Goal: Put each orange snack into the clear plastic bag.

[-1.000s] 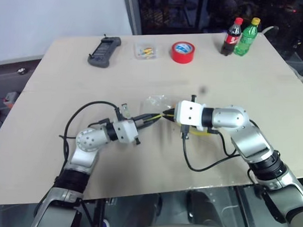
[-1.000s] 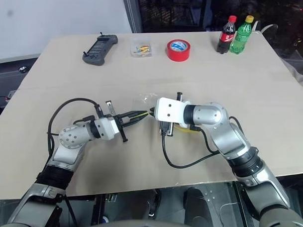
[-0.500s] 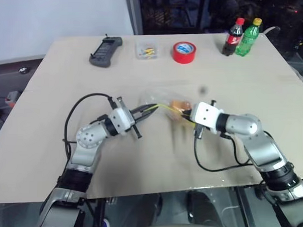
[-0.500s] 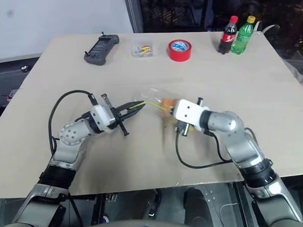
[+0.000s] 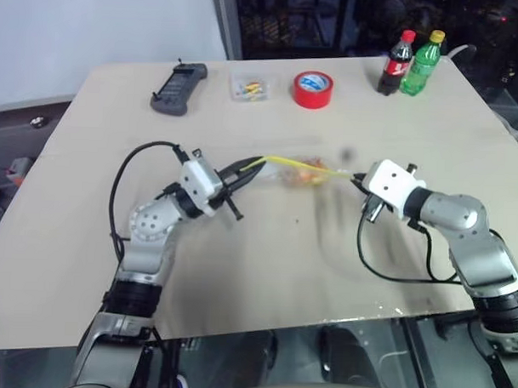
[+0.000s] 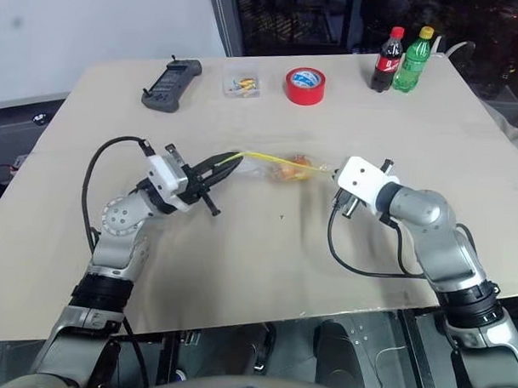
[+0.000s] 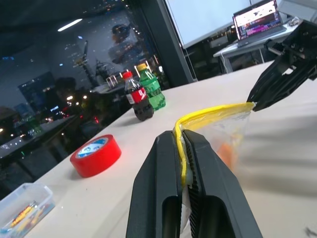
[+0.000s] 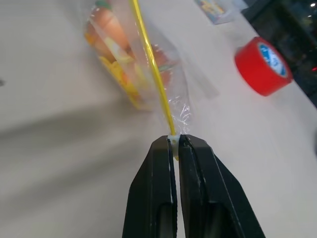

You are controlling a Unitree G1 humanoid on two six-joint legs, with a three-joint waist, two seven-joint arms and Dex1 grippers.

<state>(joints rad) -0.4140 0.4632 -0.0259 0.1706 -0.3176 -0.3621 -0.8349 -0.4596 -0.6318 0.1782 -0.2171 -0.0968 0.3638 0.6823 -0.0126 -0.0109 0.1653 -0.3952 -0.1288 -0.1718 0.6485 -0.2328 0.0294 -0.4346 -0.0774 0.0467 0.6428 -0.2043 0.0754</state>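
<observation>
Left claw (image 6: 233, 158): closed tight on one end of the clear plastic bag's yellow seal strip (image 5: 281, 161); in its wrist view the two black fingers (image 7: 166, 163) squeeze the strip between them.
Right claw (image 5: 355, 179): also pinched shut, gripping the opposite end of the same strip (its wrist view shows the strip running straight out from between the fingertips).
Clear plastic bag (image 8: 143, 74): held up between the two claws above the middle of the tabletop (image 5: 265, 271), the seal strip pulled into a taut line along its top edge and the crinkly body hanging below it.
Orange snacks (image 5: 306, 172): inside the bag, seen as orange-brown shapes through the film, closer to the right claw's end; how many are in there cannot be told apart.
Red tape roll (image 5: 313, 89): lying flat near the far edge of the tabletop.
Small clear box (image 5: 249, 87): just beside the tape roll, with yellow bits in it.
Black handheld device (image 5: 178, 87): at the far left of the tabletop.
Two bottles (image 5: 412, 63): upright at the far right corner, a red-capped dark one touching or nearly touching a yellow-capped green one.
</observation>
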